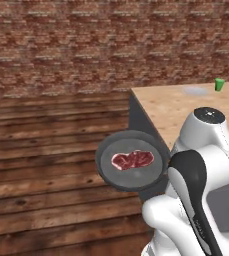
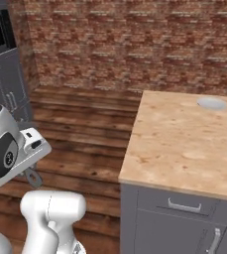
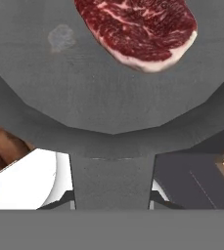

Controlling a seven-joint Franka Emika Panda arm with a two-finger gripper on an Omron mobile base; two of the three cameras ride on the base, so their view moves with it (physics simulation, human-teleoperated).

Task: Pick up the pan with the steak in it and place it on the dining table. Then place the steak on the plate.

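While the pan [image 1: 132, 161] hangs in the air beside the near corner of the dining table [image 2: 182, 144], above the wooden floor [image 1: 41, 200], we note that the gripper [image 3: 112, 205] is closed narrowly on the pan's handle [image 3: 112, 180]; the hand view shows the flat handle running straight down between the finger tips, which sit close on either side of it. The steak [image 1: 132, 160] lies flat inside the pan, near its middle and touching the base. The plate [image 2: 212, 103] rests at the far edge of the table top, well apart from the pan, with a small green object [image 1: 219, 84] near it in the left base view.

Handling, as we judge it: the pan is rigid and probably heavy for its grip, with the load out beyond the fingers, so it will tend to droop or twist about the handle. The steak looks soft, limp and slick; it could slide if the pan tilts. We would later take it across its narrow width, from above.
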